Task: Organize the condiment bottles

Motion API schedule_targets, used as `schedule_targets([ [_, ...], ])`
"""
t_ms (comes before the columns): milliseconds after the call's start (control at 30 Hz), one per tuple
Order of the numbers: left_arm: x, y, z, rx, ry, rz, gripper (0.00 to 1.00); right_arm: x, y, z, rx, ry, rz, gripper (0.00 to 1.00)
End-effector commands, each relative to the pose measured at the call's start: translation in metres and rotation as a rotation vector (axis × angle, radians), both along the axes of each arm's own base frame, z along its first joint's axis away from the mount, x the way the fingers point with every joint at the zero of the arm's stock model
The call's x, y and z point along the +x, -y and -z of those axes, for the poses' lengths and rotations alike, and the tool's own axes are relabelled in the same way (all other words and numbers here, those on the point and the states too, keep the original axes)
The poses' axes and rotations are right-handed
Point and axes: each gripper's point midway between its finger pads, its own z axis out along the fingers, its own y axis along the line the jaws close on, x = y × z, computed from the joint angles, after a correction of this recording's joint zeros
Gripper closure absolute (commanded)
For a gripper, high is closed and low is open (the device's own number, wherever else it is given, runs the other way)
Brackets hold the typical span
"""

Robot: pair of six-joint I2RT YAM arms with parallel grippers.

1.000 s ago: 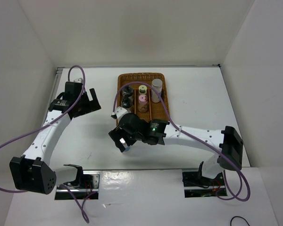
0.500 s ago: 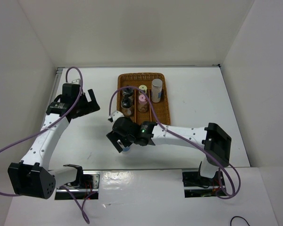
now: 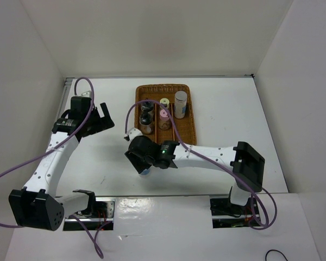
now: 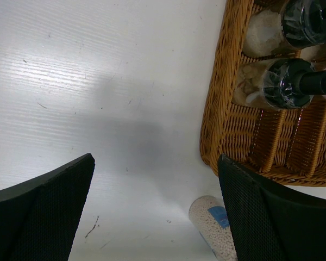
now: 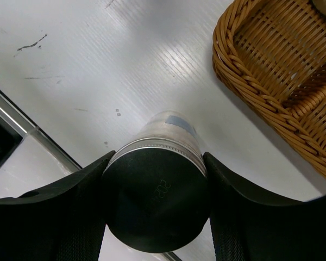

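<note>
Five condiment bottles point(image 3: 163, 115) are standing in the lanes of the wicker tray point(image 5: 220, 54), and we are dealing with the sixth bottle point(image 5: 169, 129), which is standing on the table just off the tray's near left corner. Our right gripper point(image 5: 155, 185) is reaching down over it, with both fingers point(image 5: 70, 212) pressing against opposite sides of the dark cap, so we are judging it grasped. The bottle's long axis is running straight up toward the wrist camera, so it is upright, not tipped. Seen from above, the tray's free near slots are lying at about one o'clock from the held bottle, close by. Our left gripper point(image 4: 155, 160) is hanging slack and wide apart with nothing in it. From it the bottle is lying around five o'clock, well apart, so we are treating the right arm as the nearer one.
</note>
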Motion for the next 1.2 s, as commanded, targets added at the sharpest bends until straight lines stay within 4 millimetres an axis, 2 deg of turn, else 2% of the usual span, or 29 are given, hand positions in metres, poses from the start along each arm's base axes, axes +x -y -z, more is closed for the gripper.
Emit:
schedule_targets([
  [0, 0.002, -0.001, -0.009, 0.009, 0.044, 0.028, 0.00, 0.000, 0.006, -0.002, -0.017, 0.010, 0.034, 0.38],
  [33, 0.002, -0.005, -0.009, 0.016, 0.044, 0.012, 0.00, -0.001, 0.009, -0.006, -0.014, 0.004, 0.042, 0.44],
  [100, 0.002, -0.005, -0.009, 0.016, 0.044, 0.012, 0.00, -0.002, 0.014, -0.020, 0.001, 0.011, 0.055, 0.47],
  [300, 0.002, -0.005, -0.009, 0.016, 0.044, 0.012, 0.00, -0.010, 0.043, -0.102, 0.138, 0.016, 0.120, 0.47],
  [333, 0.002, -0.005, -0.009, 0.016, 0.044, 0.012, 0.00, -0.011, 0.057, -0.116, 0.163, 0.018, 0.137, 0.47],
  [367, 0.002, -0.005, -0.009, 0.016, 0.044, 0.012, 0.00, -0.008, 0.065, -0.122, 0.179, 0.006, 0.173, 0.47],
  [400, 0.003, -0.008, -0.009, 0.016, 0.044, 0.003, 0.00, 0.005, 0.080, -0.127, 0.189, 0.005, 0.232, 0.47],
  [467, 0.004, -0.006, -0.010, 0.009, 0.053, 0.009, 0.00, 0.013, 0.105, -0.137, 0.211, -0.006, 0.287, 0.49],
  [500, 0.002, -0.005, -0.006, 0.004, 0.041, 0.016, 0.00, 0.028, 0.120, -0.140, 0.221, 0.004, 0.346, 0.49],
  [533, 0.004, -0.005, -0.007, 0.003, 0.050, 0.016, 0.00, 0.034, 0.135, -0.149, 0.250, 0.027, 0.383, 0.49],
  [567, 0.002, -0.003, -0.003, -0.005, 0.039, 0.025, 0.00, 0.041, 0.146, -0.150, 0.240, 0.046, 0.401, 0.49],
  [600, 0.002, -0.002, -0.003, -0.005, 0.038, 0.025, 0.00, 0.058, 0.165, -0.154, 0.242, 0.069, 0.464, 0.49],
  [700, 0.004, -0.002, -0.004, -0.006, 0.048, 0.025, 0.00, 0.088, 0.192, -0.161, 0.238, 0.141, 0.519, 0.49],
  [733, 0.004, -0.002, -0.004, -0.006, 0.048, 0.025, 0.00, 0.108, 0.207, -0.162, 0.237, 0.164, 0.572, 0.49],
  [800, 0.004, -0.001, -0.004, -0.012, 0.047, 0.031, 0.00, 0.129, 0.220, -0.168, 0.222, 0.208, 0.604, 0.49],
  [833, 0.004, -0.001, -0.004, -0.012, 0.047, 0.031, 0.00, 0.144, 0.235, -0.166, 0.211, 0.220, 0.651, 0.49],
  [867, 0.005, -0.001, -0.008, -0.012, 0.056, 0.031, 0.00, 0.158, 0.237, -0.162, 0.207, 0.231, 0.670, 0.49],
  [933, 0.006, -0.001, -0.005, -0.012, 0.047, 0.031, 0.00, 0.178, 0.247, -0.166, 0.206, 0.254, 0.708, 0.49],
  [967, 0.007, -0.001, -0.009, -0.012, 0.056, 0.031, 0.00, 0.188, 0.244, -0.156, 0.180, 0.242, 0.718, 0.49],
  [1000, 0.007, -0.001, -0.009, -0.012, 0.057, 0.031, 0.00, 0.198, 0.249, -0.160, 0.169, 0.259, 0.738, 0.49],
  [1067, 0.007, -0.001, -0.009, -0.012, 0.057, 0.031, 0.00, 0.214, 0.241, -0.144, 0.141, 0.234, 0.738, 0.49],
  [1100, 0.007, -0.001, -0.009, -0.012, 0.057, 0.031, 0.00, 0.221, 0.241, -0.147, 0.148, 0.242, 0.748, 0.49],
  [1167, 0.007, -0.001, -0.009, -0.012, 0.057, 0.031, 0.00, 0.228, 0.233, -0.140, 0.156, 0.224, 0.727, 0.50],
])
